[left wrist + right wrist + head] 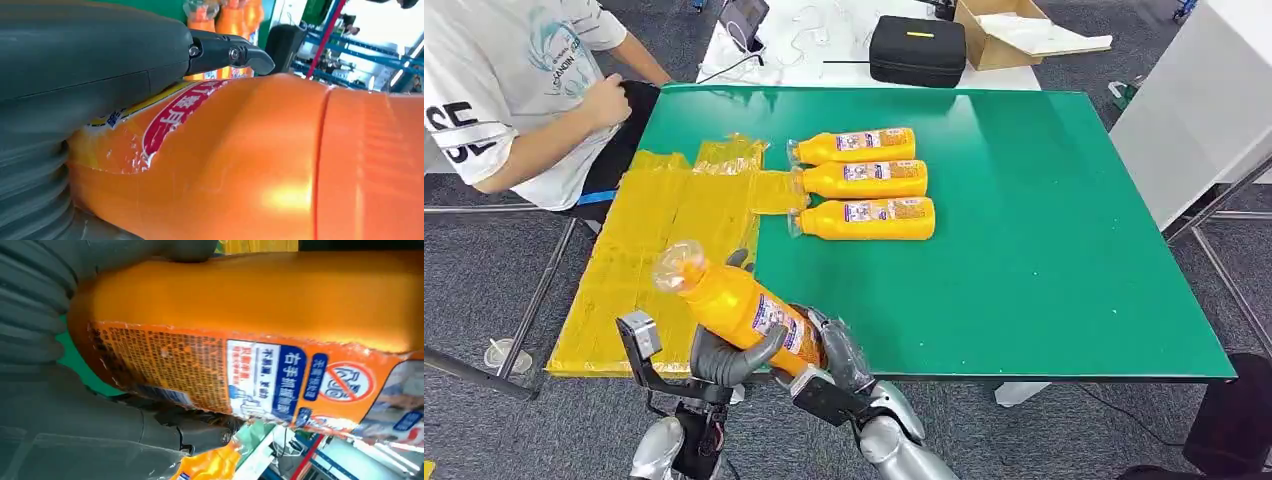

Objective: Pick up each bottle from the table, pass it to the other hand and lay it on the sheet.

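Note:
An orange bottle (pixel 734 305) with a clear-wrapped cap hangs tilted above the table's front edge, its cap pointing up and to the left over the yellow sheet (pixel 664 230). My left hand (pixel 724 355) grips its middle from below, and my right hand (pixel 839 350) holds its base. Close up, the left hand (pixel 75 60) lies over the bottle (pixel 250 160), and the right hand (pixel 75 425) wraps the labelled bottle (pixel 250 300). Three more orange bottles (pixel 864 179) lie side by side on the green table (pixel 1044 250), caps towards the sheet.
A person (pixel 514 90) in a white shirt sits at the far left corner, beside the sheet. A black case (pixel 917 48) and a cardboard box (pixel 1004 30) stand on the white table behind. The right half of the green table is bare.

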### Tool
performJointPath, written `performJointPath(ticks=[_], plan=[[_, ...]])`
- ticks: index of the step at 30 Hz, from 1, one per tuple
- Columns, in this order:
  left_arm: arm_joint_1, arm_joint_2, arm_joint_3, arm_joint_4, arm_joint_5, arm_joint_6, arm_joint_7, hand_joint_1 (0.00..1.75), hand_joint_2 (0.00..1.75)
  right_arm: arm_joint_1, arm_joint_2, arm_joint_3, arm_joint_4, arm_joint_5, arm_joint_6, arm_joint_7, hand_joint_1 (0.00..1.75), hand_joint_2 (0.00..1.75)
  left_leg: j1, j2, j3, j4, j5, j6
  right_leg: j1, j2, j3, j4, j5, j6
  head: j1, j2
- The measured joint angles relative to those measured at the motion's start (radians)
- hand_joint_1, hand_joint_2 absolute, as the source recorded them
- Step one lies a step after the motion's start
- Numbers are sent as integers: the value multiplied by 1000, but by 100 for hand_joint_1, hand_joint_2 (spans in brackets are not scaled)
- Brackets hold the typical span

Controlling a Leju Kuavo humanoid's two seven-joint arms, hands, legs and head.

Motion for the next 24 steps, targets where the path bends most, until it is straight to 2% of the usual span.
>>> performJointPath(ticks=[12, 13, 14, 15, 16, 17, 20, 21, 24], plan=[[2, 8, 4, 11, 18, -68, -3, 175, 175, -6, 8, 0, 22, -8, -2, 8, 175, 175, 0, 0, 0, 0, 0, 0, 0, 0, 0, 0, 0, 0, 0, 0], [2, 8, 5, 11, 18, -68, -3, 175, 175, -6, 8, 0, 23, -9, -3, 6, 161, 175, 0, 0, 0, 0, 0, 0, 0, 0, 0, 0, 0, 0, 0, 0], [2, 8, 6, 12, 18, -68, -3, 175, 175, -6, 9, 0, 24, -10, -4, 5, 155, 175, 0, 0, 0, 0, 0, 0, 0, 0, 0, 0, 0, 0, 0, 0], [2, 8, 6, 12, 16, -68, -3, 175, 175, -7, 11, 0, 26, -12, -5, 3, 35, 175, 0, 0, 0, 0, 0, 0, 0, 0, 0, 0, 0, 0, 0, 0], [2, 10, 6, 12, 16, -69, -3, 175, 175, -7, 11, 0, 27, -14, -6, 2, 35, 175, 0, 0, 0, 0, 0, 0, 0, 0, 0, 0, 0, 0, 0, 0], [1, 10, 6, 13, 16, -70, -3, 175, 175, -7, 11, 0, 27, -14, -10, 2, 0, 175, 0, 0, 0, 0, 0, 0, 0, 0, 0, 0, 0, 0, 0, 0], [-2, 10, 10, 15, 21, -87, -3, 175, 175, -7, 16, 0, 29, -11, -31, 4, 0, 175, 0, 0, 0, 0, 0, 0, 0, 0, 0, 0, 0, 0, 0, 0], [-1, 10, 10, 15, 23, -90, -3, 175, 175, -6, 18, 0, 29, -9, -41, 9, 0, 0, 0, 0, 0, 0, 0, 0, 0, 0, 0, 0, 0, 0, 0, 0], [0, 10, 12, 14, 39, -89, 0, 175, 175, -6, 20, -1, 22, -10, -64, 28, 0, 0, 0, 0, 0, 0, 0, 0, 0, 0, 0, 0, 0, 0, 0, 0]])
